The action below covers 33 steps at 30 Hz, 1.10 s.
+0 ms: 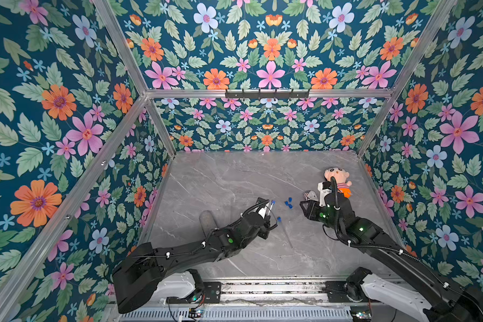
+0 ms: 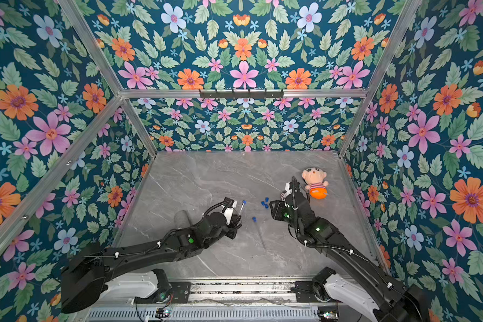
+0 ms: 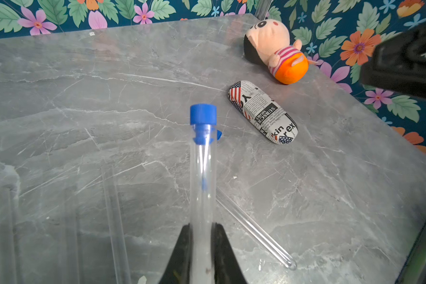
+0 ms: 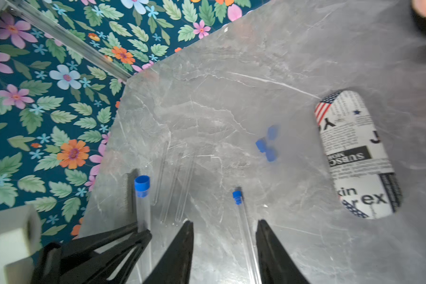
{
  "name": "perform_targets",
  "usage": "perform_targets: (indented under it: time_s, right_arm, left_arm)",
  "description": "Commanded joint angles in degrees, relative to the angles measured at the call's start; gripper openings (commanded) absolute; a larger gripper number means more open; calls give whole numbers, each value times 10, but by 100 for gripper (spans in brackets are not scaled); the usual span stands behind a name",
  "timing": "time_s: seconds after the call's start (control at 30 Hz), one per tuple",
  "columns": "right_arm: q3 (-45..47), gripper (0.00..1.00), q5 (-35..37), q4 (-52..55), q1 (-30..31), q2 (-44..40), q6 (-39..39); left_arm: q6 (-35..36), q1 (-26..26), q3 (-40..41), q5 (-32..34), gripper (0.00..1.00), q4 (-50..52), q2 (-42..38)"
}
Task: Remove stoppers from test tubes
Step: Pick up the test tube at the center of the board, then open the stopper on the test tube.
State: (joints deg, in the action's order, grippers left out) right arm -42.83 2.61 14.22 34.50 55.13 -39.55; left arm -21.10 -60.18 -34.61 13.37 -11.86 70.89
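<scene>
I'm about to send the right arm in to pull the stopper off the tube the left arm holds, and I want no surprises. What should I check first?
1. The left gripper is shut on the held tube: ok.
2. The blue stopper stands clear beyond the fingers: ok.
3. The right gripper is open and empty: ok.
4. The right gripper is lined up on that stopper: not ok, the stopper lies off to its side.
5. How tightly the stopper is seated: cannot tell.
</scene>
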Motion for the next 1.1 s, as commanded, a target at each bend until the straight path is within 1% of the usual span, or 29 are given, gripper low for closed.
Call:
perform_targets:
  time_s: [0.0,0.17,0.4,0.8,1.07]
  right_arm:
    - [-11,44,-36,-56,1,23,-22]
    - [-29,47,-70,-99,1,69,-38]
    - [-50,50,-107,-138,2,130,-58]
    - [-72,50,-135,-164,10,195,-74]
    - [-69,46,-149,-192,13,218,-84]
  left_arm:
    - [15,9,17,-40,12,-73,-3]
    - [11,17,36,-76,12,-121,10]
    - [2,18,39,-106,12,-161,31]
    - [-10,18,46,-124,12,-190,41]
    - [-16,18,53,-128,12,-206,38]
